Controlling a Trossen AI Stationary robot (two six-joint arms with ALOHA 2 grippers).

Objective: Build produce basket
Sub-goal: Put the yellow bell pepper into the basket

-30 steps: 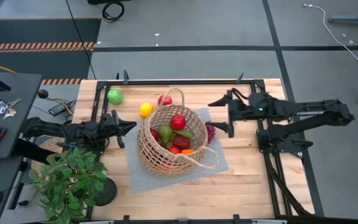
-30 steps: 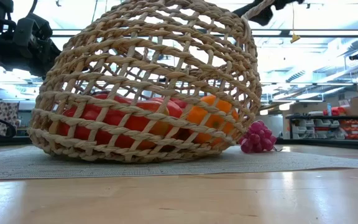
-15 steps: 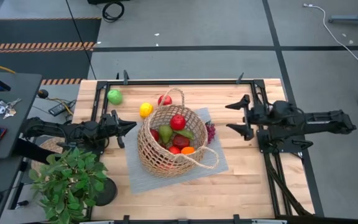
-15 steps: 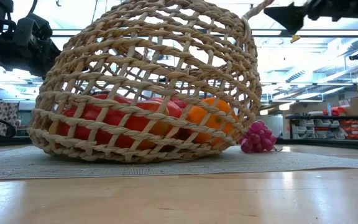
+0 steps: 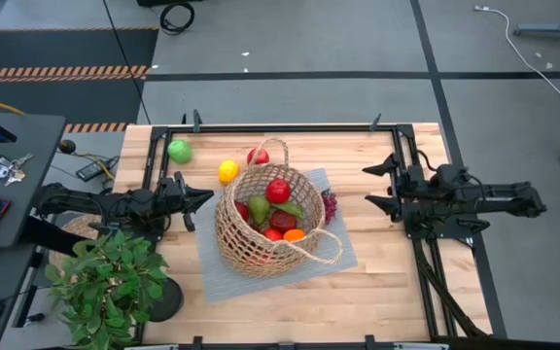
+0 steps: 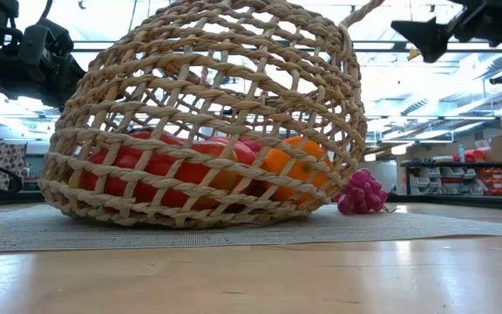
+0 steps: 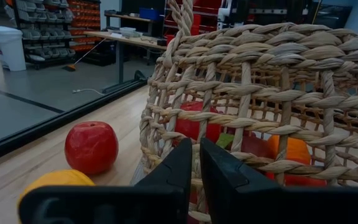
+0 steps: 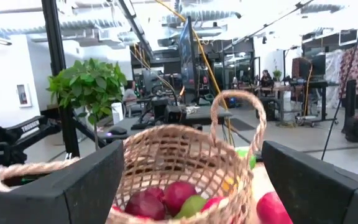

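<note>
The left gripper (image 5: pixel 205 196) was seen with its fingers (image 7: pixel 179 168) pressed together and nothing held between them, its tip just short of the wall of the basket (image 5: pixel 261 228). The basket, a round woven wicker one with looped handles, was set on a grey mat (image 5: pixel 329 255) directly ahead of that gripper. Inside it several pieces of produce (image 5: pixel 278 191) were piled: a red apple on top, a green pear, an orange and further red pieces. Outside the basket, a red apple (image 7: pixel 91 147) and a yellow lemon (image 5: pixel 227 171) were found beside the left gripper's tip, close to the basket wall, and a green apple (image 5: pixel 179 150) lay farther off toward the table's far corner. A bunch of purple grapes (image 6: pixel 360 192) rested on the mat against the side of the basket facing the right gripper (image 5: pixel 375 185). That gripper was held wide apart and empty, pointed at the basket but well apart from it. A potted plant (image 5: pixel 110 282) stood beside the left arm.
</note>
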